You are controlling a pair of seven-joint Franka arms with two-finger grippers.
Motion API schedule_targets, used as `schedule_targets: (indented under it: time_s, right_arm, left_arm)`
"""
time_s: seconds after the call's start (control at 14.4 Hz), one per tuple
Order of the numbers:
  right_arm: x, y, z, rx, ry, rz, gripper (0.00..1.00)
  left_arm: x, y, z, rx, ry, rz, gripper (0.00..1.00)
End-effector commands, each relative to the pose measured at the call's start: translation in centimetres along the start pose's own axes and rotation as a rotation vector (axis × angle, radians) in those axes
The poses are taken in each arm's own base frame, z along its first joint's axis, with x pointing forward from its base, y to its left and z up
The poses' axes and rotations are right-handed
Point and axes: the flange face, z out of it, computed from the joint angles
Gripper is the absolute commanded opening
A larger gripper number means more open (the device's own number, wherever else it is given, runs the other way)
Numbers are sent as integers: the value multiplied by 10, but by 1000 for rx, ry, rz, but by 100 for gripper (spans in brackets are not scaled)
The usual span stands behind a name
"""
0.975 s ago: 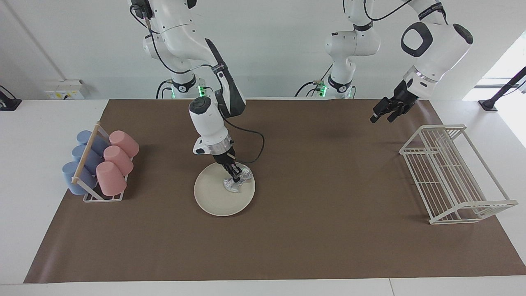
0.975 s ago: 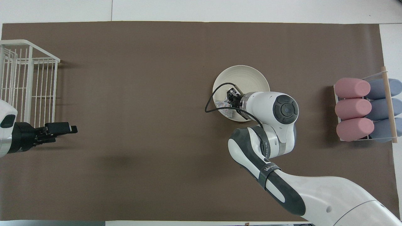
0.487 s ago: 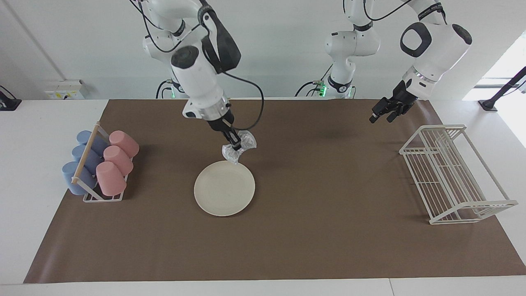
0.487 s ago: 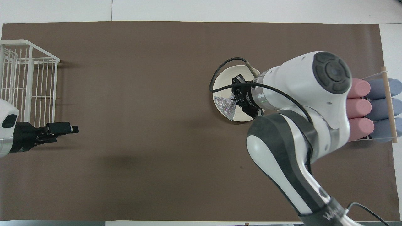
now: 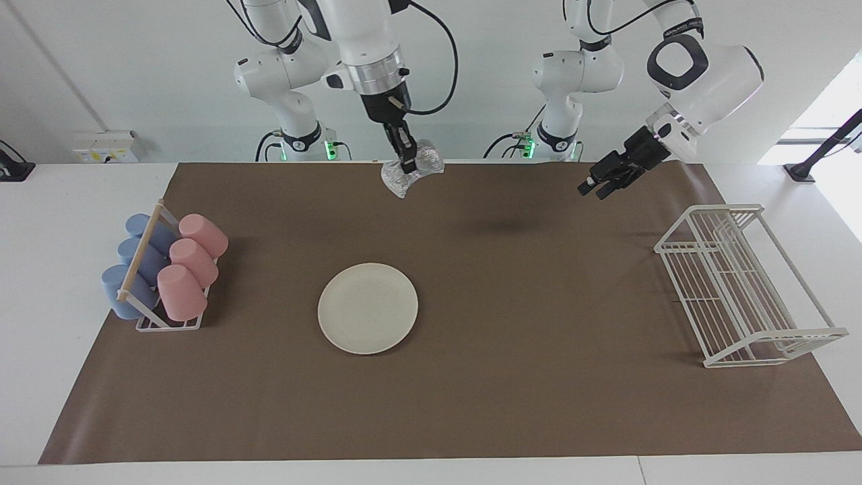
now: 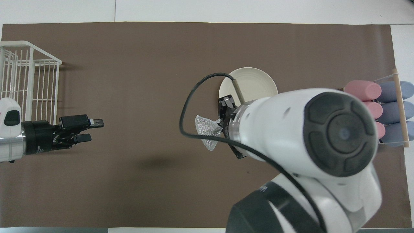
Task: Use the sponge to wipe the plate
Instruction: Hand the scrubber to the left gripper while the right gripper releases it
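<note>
Plate (image 5: pixel 368 308): flat on the brown surface (image 5: pixel 471 404), bare, mid-surface toward the right arm's end.
Sponge (image 5: pixel 412 170): clamped in the right claw (image 5: pixel 408 164), high in the air, clear of the plate.
Left claw (image 5: pixel 601 183): moves away from the wire rack (image 5: pixel 744 286), fingers apart.
Progress: wiping not underway; whether finished cannot be told.
Hidden: the right arm covers part of the plate from overhead.
</note>
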Motion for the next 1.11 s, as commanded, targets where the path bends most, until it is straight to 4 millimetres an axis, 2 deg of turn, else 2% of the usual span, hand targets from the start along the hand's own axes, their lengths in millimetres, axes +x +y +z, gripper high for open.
schedule_targets:
  time_s: [0.0,0.07,0.14,0.28,0.49,0.77,0.91,1.04]
  right_arm:
    - [-28,1,10,4,17,51,0]
    - [-39,5,15,3,28,41,0]
    - [-60,9,33,0,77,27,0]
    - [-73,5,51,48,135,52,0]
    - [-71,3,54,53,147,56,0]
    - [-70,1,54,59,144,57,0]
    - [-68,0,53,62,145,58,0]
    - [-67,-1,52,64,145,59,0]
  left_arm:
    - [-7,15,0,-160,-34,-61,100]
    - [-11,23,4,-198,-54,-56,100]
    - [-14,29,6,-250,-67,-54,100]
    - [-24,44,16,-337,-90,-42,100]
    - [-44,65,41,-393,-116,-37,100]
    - [-79,72,100,-416,-97,19,100]
    - [-81,71,109,-473,-93,41,100]
    - [-96,76,120,-467,-130,64,96]
